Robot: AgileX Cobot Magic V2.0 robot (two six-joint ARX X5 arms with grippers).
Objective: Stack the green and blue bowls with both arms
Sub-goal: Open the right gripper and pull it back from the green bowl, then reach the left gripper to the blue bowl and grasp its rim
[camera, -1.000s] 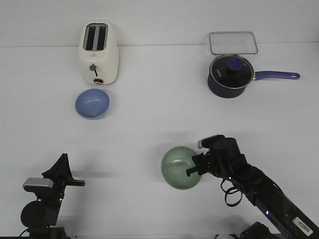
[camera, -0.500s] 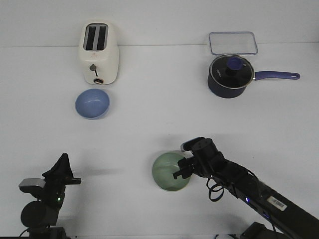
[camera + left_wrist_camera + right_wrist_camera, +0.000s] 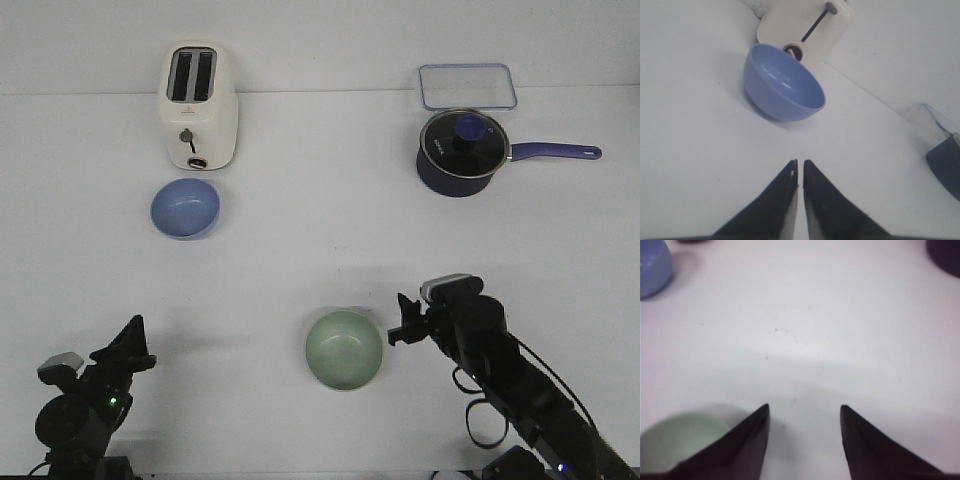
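The pale green bowl [image 3: 344,349] sits upright on the white table, front centre; it also shows in the right wrist view [image 3: 677,442]. The light blue bowl [image 3: 185,208] sits upright at the left, just in front of the toaster, and shows in the left wrist view [image 3: 782,83] and the right wrist view [image 3: 652,265]. My right gripper [image 3: 402,331] is open and empty, just right of the green bowl and apart from it [image 3: 804,410]. My left gripper [image 3: 133,345] is shut and empty at the front left, far short of the blue bowl [image 3: 800,164].
A cream toaster [image 3: 199,105] stands at the back left. A dark navy saucepan [image 3: 460,152] with a glass lid and a long handle stands at the back right, with a clear plastic container [image 3: 467,86] behind it.
My right gripper has let go of the green bowl and drawn back to the right; the bowl now rests on the table. My left arm has lowered a little.
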